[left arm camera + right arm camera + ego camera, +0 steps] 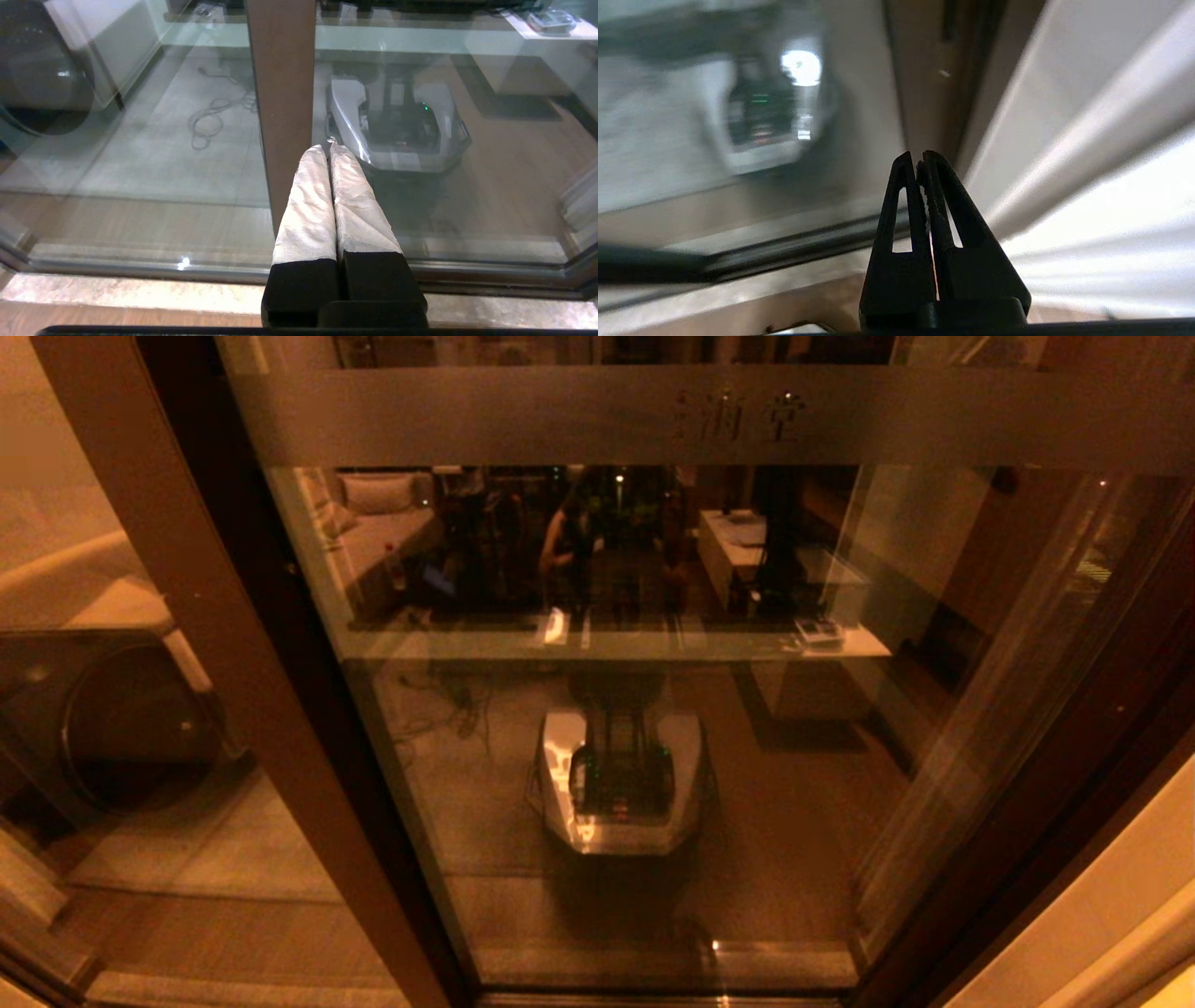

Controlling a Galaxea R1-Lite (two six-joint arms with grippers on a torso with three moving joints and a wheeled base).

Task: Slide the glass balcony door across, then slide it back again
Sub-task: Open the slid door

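The glass balcony door fills the head view, with a frosted band bearing faint characters near its top and a dark brown frame on its right. Neither gripper shows in the head view. In the left wrist view, my left gripper is shut and empty, its white-wrapped fingers pointing low at the lighter brown post. In the right wrist view, my right gripper is shut and empty, a short way in front of the door's right stile, below its slot handle.
The unmoving glass panel with the lighter brown post stands at the left, with a round-doored machine behind it. A pale wall edge borders the door on the right. The floor track runs along the bottom. My base is mirrored in the glass.
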